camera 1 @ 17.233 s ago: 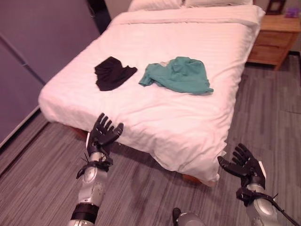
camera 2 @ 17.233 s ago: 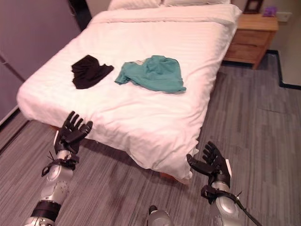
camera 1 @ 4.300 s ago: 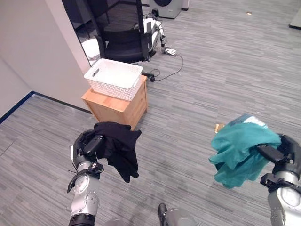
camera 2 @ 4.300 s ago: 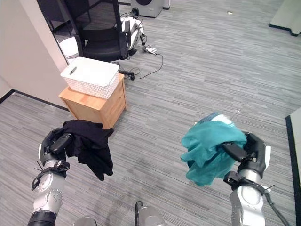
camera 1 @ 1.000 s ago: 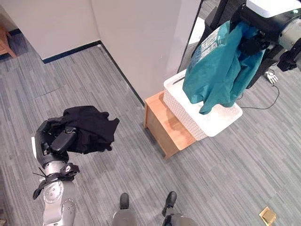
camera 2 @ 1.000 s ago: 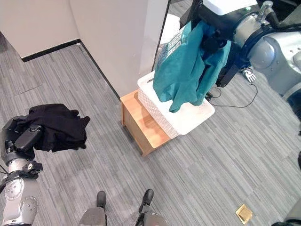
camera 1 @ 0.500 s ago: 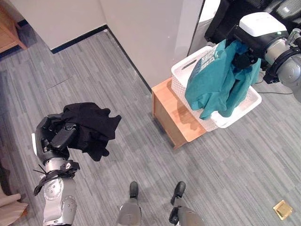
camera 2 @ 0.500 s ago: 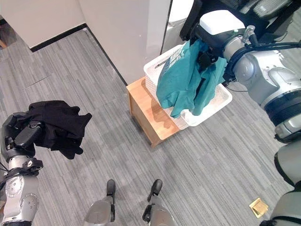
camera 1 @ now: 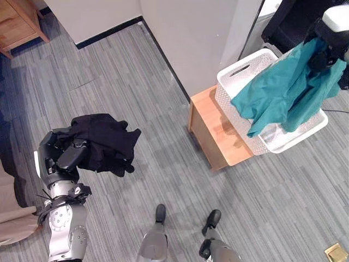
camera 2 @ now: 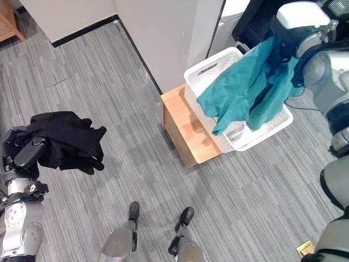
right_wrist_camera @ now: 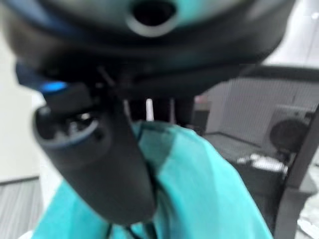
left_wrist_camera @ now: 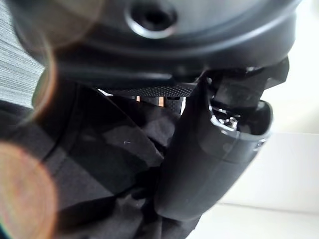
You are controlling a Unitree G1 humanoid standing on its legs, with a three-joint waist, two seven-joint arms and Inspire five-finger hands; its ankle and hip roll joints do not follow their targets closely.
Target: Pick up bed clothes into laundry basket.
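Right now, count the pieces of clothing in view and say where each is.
2. The black garment is bunched in the left hand. The teal garment hangs from the right hand over the white basket. The teal garment may hide more in the basket.

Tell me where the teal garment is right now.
In the right eye view the teal garment hangs from the right hand at the right side, draping over the white laundry basket that sits on the wooden cabinet; the hand grips it.
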